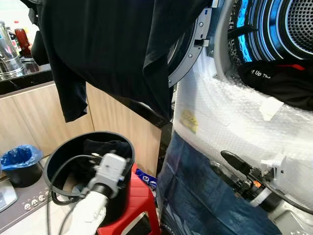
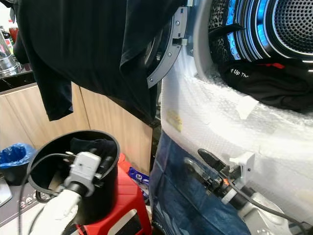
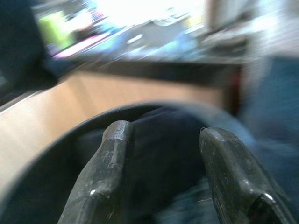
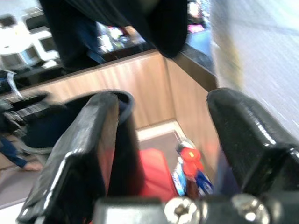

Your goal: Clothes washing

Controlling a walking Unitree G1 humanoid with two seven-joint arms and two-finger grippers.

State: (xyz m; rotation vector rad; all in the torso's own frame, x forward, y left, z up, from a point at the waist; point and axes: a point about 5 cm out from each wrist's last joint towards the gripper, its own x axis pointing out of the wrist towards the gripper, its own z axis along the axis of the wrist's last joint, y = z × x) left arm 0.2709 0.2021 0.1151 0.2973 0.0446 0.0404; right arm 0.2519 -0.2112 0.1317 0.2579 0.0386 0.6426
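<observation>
Left gripper (image 3: 159, 182) hovers over the black bucket (image 1: 58, 152), jaws spread wide, nothing between them; dark garment (image 1: 105, 147) lies in the bucket, just ahead of and below the fingertips (image 3: 112, 140); the gap lines up on the cloth. Right gripper (image 4: 159, 154) sits low against the bubble-wrapped washer front (image 1: 230, 122), jaws wide, empty; past its jaws are the red stool (image 4: 154, 170) and a bottle (image 4: 187, 170) on the floor.

Handling guess: garment is light, limp, not fragile; it'll drape and trail, so pinch a bunched fold near the top of the pile, not a flat layer; thin fabric may slip if the bite is shallow.

Room: bucket rim rings the left jaws closely, and a cable (image 1: 63, 169) loops over the rim; snag risk on lift. Black shirt (image 1: 112, 54) hangs over the open washer door (image 1: 188, 54) above the bucket; straight-up lift likely brushes it. Drum (image 1: 279, 29) is up beyond the right jaws, already holding a black item (image 1: 279, 81); the lip must be cleared.
</observation>
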